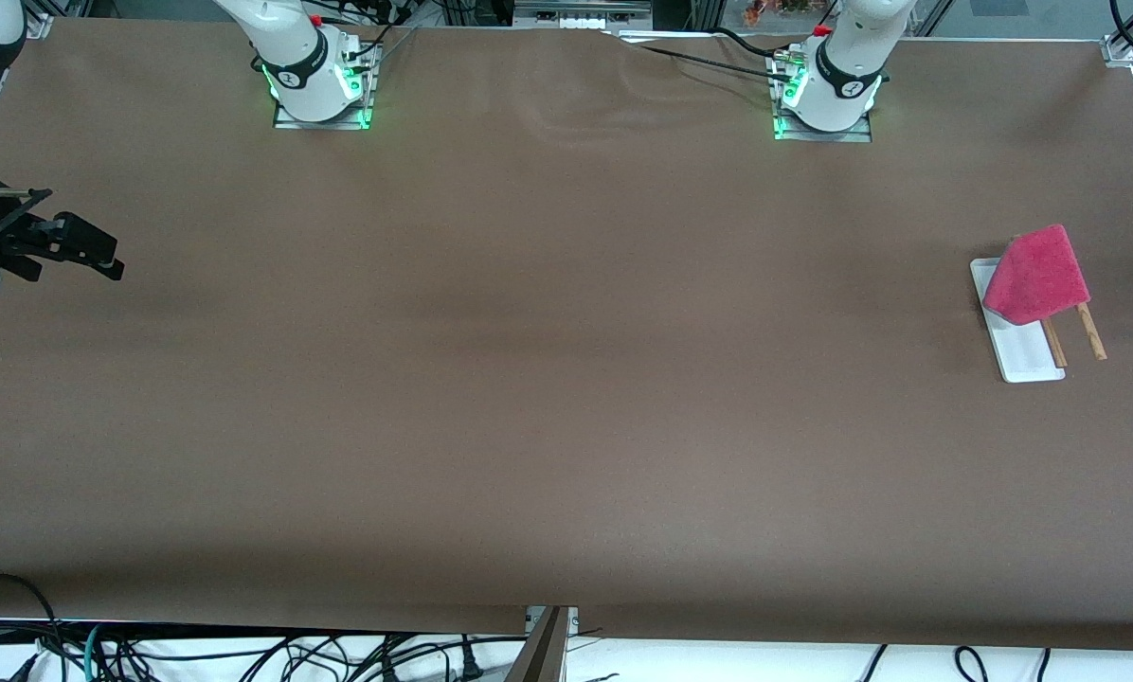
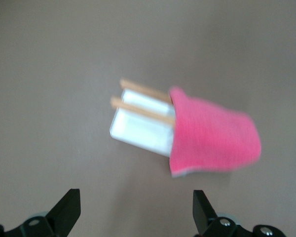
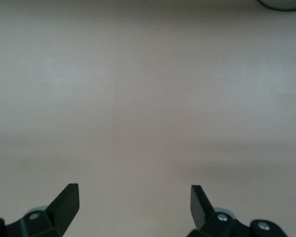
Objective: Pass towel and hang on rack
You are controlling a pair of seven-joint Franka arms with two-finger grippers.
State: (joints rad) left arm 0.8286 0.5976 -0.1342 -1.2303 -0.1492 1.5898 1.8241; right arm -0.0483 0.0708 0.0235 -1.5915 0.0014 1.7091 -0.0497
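Observation:
The towel [image 1: 1035, 275] hangs pink-red face out over the two wooden rods [image 1: 1092, 333] of the rack, whose white base [image 1: 1029, 358] lies at the left arm's end of the table. In the left wrist view the towel [image 2: 214, 136] covers one end of the rods [image 2: 140, 109] above the white base [image 2: 138, 131]. My left gripper [image 2: 136, 198] is open and empty, up in the air over the bare table beside the rack; it is out of the front view. My right gripper [image 1: 93, 254] is open and empty over the right arm's end of the table, and its wrist view [image 3: 134, 193] shows only bare table.
A brown cover [image 1: 548, 379] spans the whole table. The arm bases [image 1: 320, 90] [image 1: 827, 99] stand along the edge farthest from the front camera. Cables [image 1: 244, 658] lie below the nearest edge. A dark round edge [image 3: 281, 4] shows in the right wrist view.

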